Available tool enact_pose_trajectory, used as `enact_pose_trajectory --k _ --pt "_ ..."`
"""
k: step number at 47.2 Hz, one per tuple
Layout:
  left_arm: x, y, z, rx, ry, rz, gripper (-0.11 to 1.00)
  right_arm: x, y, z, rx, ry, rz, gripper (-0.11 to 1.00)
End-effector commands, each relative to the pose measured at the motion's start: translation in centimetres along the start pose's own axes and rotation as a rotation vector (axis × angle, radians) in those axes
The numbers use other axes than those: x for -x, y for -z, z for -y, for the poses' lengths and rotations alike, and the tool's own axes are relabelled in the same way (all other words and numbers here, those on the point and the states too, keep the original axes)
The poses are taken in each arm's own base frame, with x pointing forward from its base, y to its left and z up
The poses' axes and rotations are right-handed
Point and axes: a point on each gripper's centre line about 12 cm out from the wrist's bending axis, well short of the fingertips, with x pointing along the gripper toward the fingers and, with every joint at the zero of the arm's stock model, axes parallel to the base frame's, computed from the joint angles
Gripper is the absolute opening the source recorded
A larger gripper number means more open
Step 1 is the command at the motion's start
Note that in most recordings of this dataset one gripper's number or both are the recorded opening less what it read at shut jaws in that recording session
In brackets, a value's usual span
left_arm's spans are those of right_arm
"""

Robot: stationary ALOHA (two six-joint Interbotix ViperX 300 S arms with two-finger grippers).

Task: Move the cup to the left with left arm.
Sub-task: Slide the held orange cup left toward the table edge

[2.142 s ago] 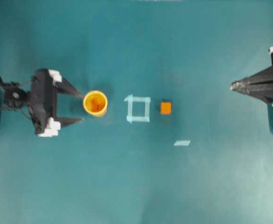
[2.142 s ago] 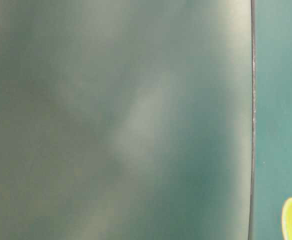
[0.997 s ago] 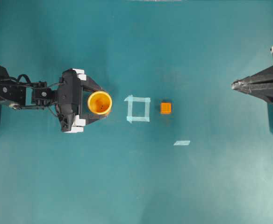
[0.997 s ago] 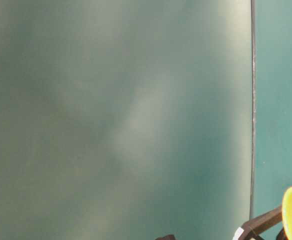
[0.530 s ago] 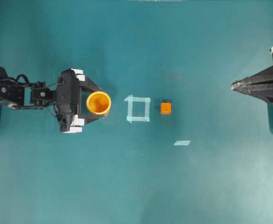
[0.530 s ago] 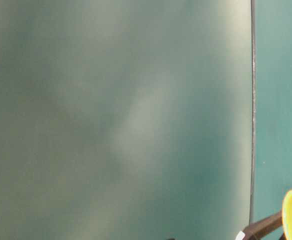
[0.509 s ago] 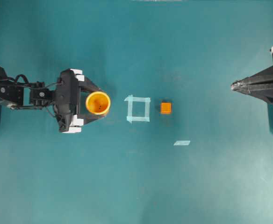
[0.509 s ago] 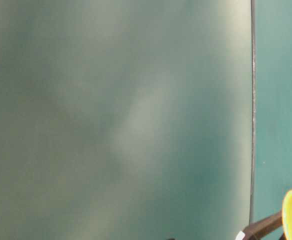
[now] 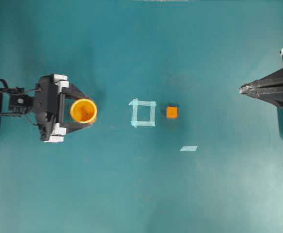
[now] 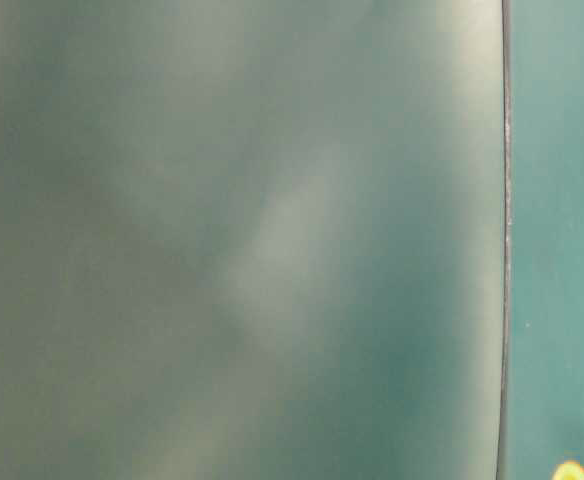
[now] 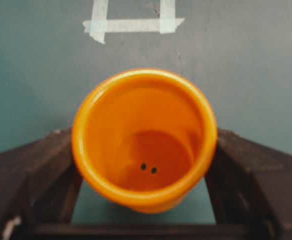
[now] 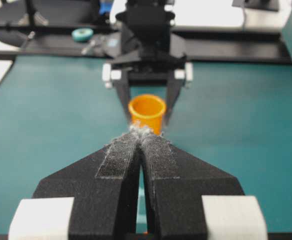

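The cup (image 9: 83,110) stands upright on the teal counter (image 9: 146,194) at the left of the overhead view, well apart from the tape square (image 9: 143,113) to its right. The left end effector (image 9: 81,111) encloses the cup: one finger (image 9: 76,91) lies along its far side and the other along its near side. In the left wrist view, both fingers press against the cup wall (image 11: 145,140), so the left end effector is pinching the cup, its fingers spread to the cup's width. The small orange cube (image 9: 171,112) rests just right of the tape square, and a loose tape strip (image 9: 188,148) lies nearer and further right. The right end effector (image 9: 243,89) sits at the right edge, its fingers pressed together, well apart from all objects.
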Motion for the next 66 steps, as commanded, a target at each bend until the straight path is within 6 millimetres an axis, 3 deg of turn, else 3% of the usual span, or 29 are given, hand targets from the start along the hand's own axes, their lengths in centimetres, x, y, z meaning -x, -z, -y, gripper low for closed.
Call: enact_pose_trajectory --k 1,19,35,66 --pt "0.8 -0.3 0.1 -0.001 0.002 0.019 0.70 -0.2 -1.4 0.0 0.000 0.000 0.035 0.00" --pt "3.5 0.9 1.0 -0.014 0.039 -0.068 0.70 -0.3 -1.4 0.0 0.000 0.000 0.034 0.00" --pt "5.4 0.8 1.1 -0.015 0.039 -0.017 0.70 -0.3 -1.4 0.0 -0.001 0.002 0.034 0.00" --pt "6.1 1.6 1.2 -0.015 0.045 0.000 0.69 -0.3 -1.5 0.0 -0.008 0.000 0.035 0.00"
